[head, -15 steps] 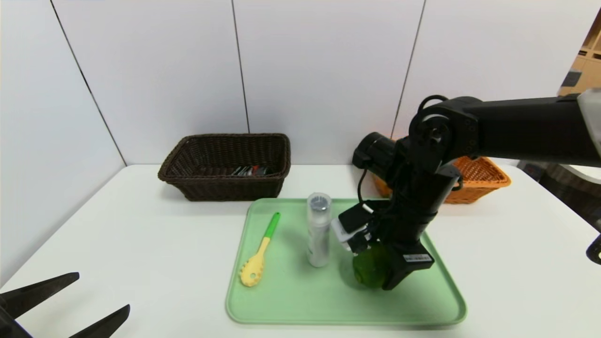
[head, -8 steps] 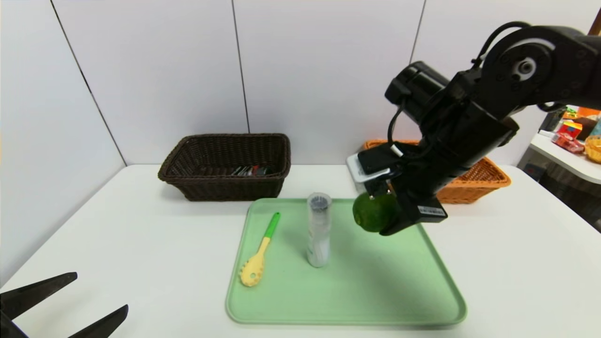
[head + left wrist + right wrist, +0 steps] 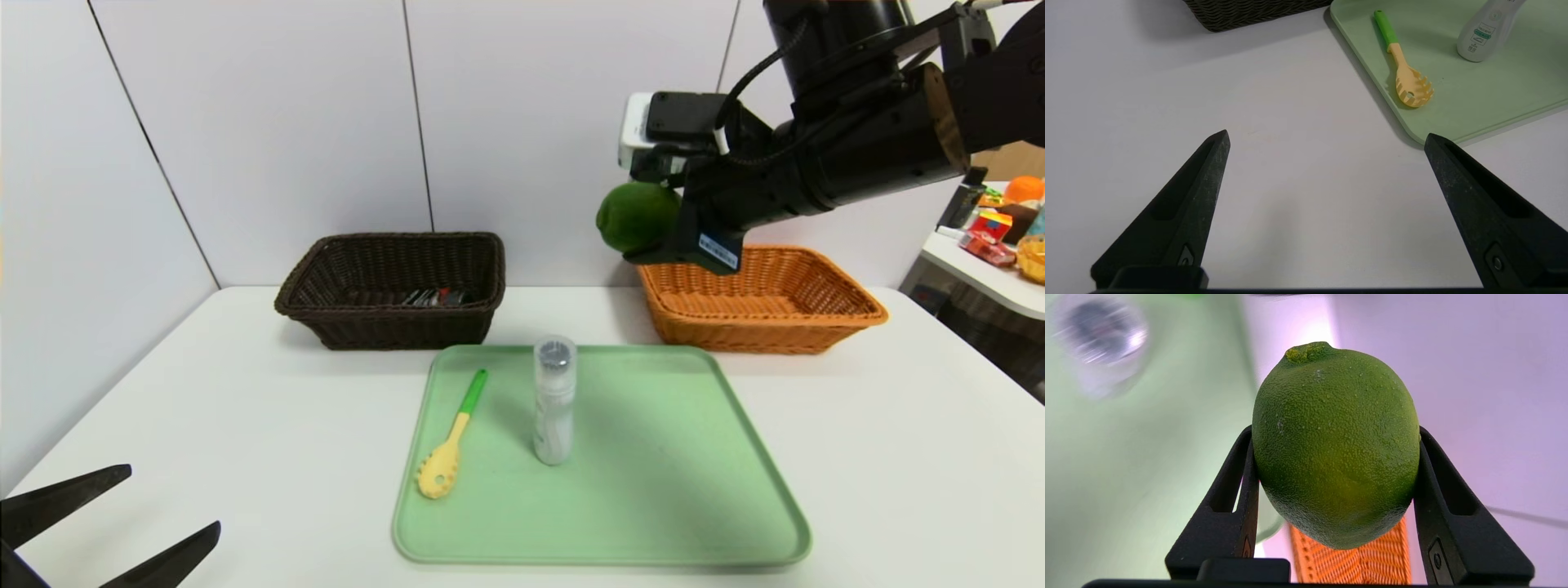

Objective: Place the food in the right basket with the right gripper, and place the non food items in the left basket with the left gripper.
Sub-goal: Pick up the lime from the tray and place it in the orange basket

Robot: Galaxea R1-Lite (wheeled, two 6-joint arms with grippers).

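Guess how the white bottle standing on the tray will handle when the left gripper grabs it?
The white bottle stands tall and narrow on the green tray, so a sideways nudge would probably tip it. Its smooth round body may slip or roll once down. It looks like rigid plastic, likely light.

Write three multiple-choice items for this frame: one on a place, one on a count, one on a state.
1. Where is the lime?
A. lying on the tray
B. held in the air by the orange basket's left rim
C. inside the brown basket

2. How many items remain on the green tray?
A. two
B. three
C. none

3. What state is the left tool in?
A. shut on the spoon
B. shut on nothing
C. open

Answers: 1 B, the right tool clamps it above the table. 2 A, only the pasta spoon and white bottle are there. 3 C, its fingers are spread over the bare table.
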